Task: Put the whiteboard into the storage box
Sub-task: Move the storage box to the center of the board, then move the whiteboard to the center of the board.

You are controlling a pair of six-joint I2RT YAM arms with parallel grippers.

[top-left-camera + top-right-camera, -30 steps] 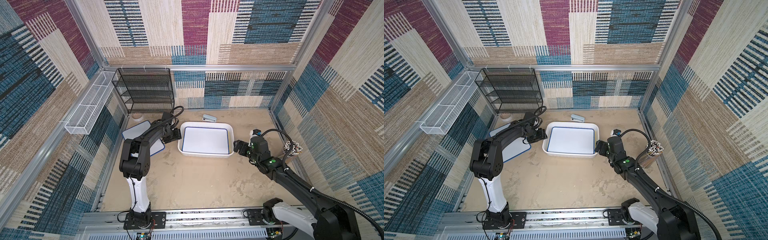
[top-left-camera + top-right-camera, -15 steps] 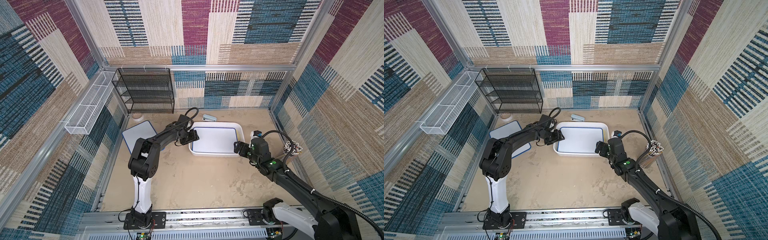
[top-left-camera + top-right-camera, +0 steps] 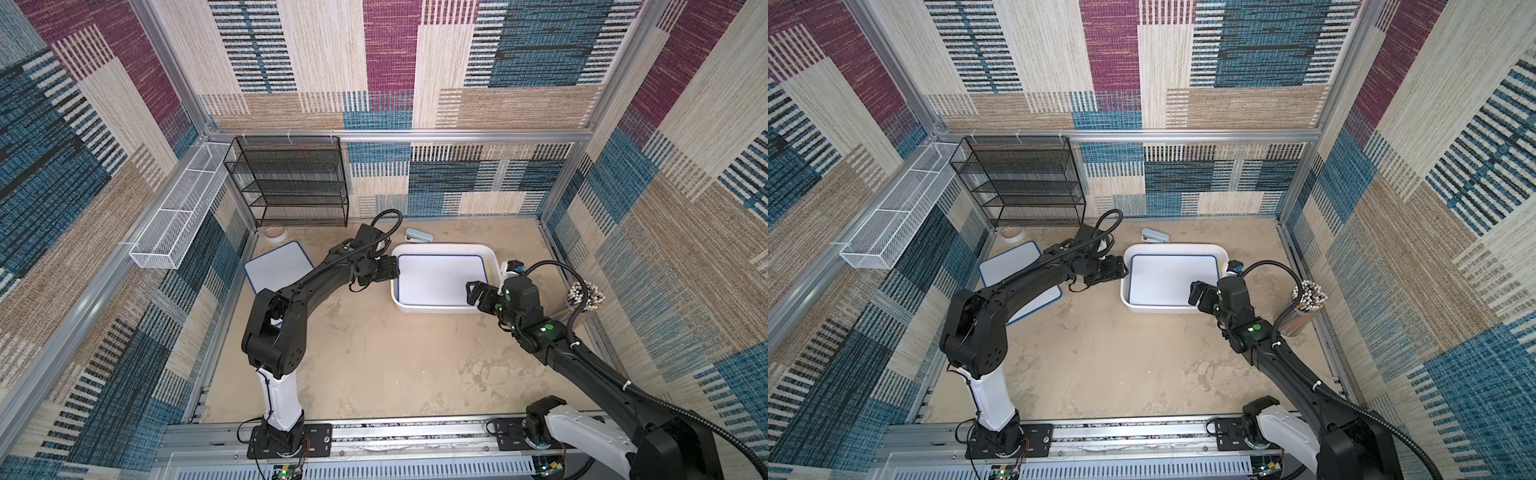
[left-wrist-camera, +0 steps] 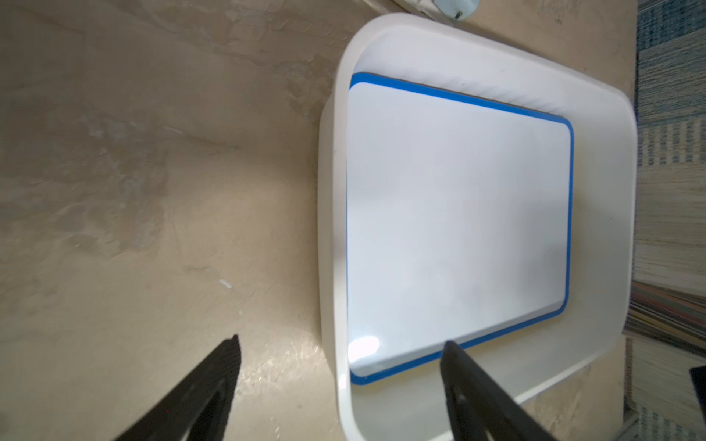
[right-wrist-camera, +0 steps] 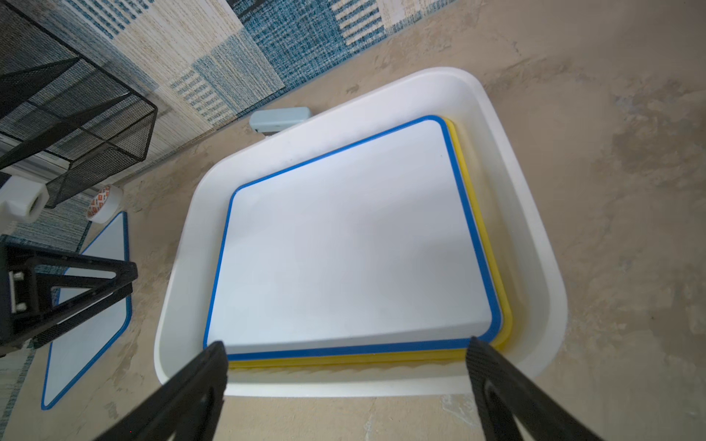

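The white storage box point(image 3: 441, 248) point(image 3: 1177, 248) stands at the back right of the table. Inside it lies a blue-edged whiteboard point(image 3: 440, 279) point(image 3: 1173, 278) point(image 4: 454, 214) point(image 5: 351, 244), on top of a yellow-edged board point(image 5: 479, 214). A second blue-edged whiteboard point(image 3: 277, 268) point(image 3: 1009, 266) point(image 5: 88, 317) lies flat on the table at the left. My left gripper point(image 3: 392, 270) point(image 4: 342, 343) is open and straddles the box's left rim, holding nothing. At the box's front right corner my right gripper point(image 3: 473, 291) point(image 5: 345, 343) is open and empty.
A black mesh rack point(image 3: 291, 183) stands at the back left, and a white wire basket point(image 3: 183, 212) hangs on the left wall. A stapler point(image 3: 419, 236) lies behind the box. A tape roll point(image 3: 274, 233) sits by the rack, a pencil holder point(image 3: 584, 297) at the right wall.
The storage box slid to the right with my left gripper at its left rim. That gripper has now opened wider, still astride the rim. My right arm barely moved.
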